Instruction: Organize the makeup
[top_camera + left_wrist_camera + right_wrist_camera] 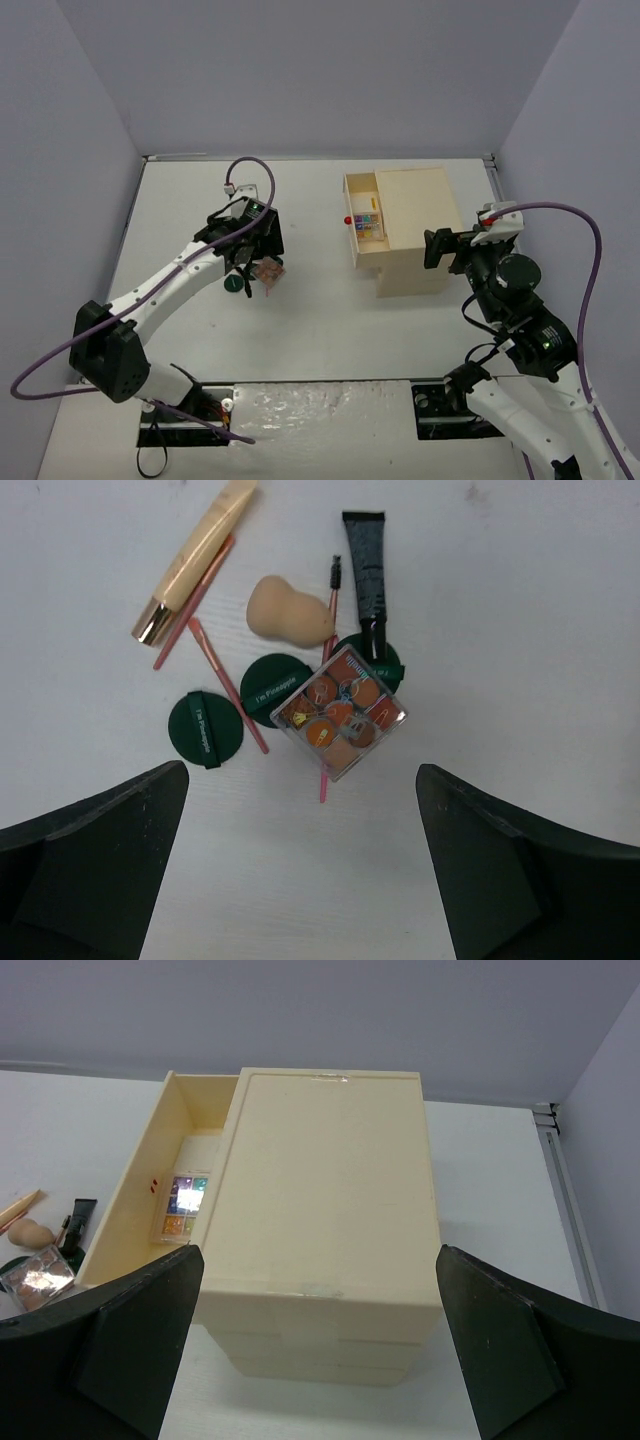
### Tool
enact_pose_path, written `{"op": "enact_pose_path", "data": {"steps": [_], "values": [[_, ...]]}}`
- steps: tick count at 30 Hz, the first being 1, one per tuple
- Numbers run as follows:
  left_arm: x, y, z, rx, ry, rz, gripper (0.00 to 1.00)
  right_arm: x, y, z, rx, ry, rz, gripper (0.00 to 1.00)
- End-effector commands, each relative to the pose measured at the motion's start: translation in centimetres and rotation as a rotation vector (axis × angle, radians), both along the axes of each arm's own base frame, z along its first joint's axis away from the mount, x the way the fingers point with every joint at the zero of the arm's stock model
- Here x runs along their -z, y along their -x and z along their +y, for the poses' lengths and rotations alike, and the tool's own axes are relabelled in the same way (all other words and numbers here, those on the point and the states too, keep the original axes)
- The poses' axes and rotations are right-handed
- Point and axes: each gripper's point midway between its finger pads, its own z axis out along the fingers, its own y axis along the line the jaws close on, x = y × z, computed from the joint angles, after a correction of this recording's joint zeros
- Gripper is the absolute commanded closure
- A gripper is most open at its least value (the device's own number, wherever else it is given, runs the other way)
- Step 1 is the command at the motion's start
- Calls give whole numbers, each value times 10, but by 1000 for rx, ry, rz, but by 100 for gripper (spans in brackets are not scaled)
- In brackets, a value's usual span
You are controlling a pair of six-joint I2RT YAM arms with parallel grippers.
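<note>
The makeup lies in a loose pile on the table, under my left gripper (302,780), which is open and holds nothing. The pile holds a clear palette of orange shades (340,712), three dark green round compacts (205,728), a black tube (367,565), a tan tube with a gold cap (195,560), thin pink pencils (228,685) and a beige sponge (290,610). The palette rests partly on a compact and a pencil. In the top view my left gripper (250,240) hangs over the pile (262,272). My right gripper (320,1252) is open and empty.
The beige drawer box (410,230) stands right of centre. Its top drawer (190,1160) is pulled out to the left, and a small colourful palette (185,1205) lies in it. My right gripper (445,248) faces the box's near side.
</note>
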Motion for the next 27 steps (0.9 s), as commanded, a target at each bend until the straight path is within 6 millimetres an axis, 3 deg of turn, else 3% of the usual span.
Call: {"op": "enact_pose_path", "data": {"steps": [1,3,12,21,27], "values": [[17,-7,-6,-239,139,-18,3,-12,-6,9,-25,-32,-36,0],[34,-9,-5,-321,152,4,3,-12,-5,9,-27,-33,-37,0],[70,-31,-23,-509,207,47,3,-12,-4,11,-42,-34,-42,0],[83,-40,-27,-568,195,58,4,-11,0,11,-52,-37,-49,0],[94,-32,-24,-588,178,90,5,-12,1,10,-48,-41,-56,0]]}}
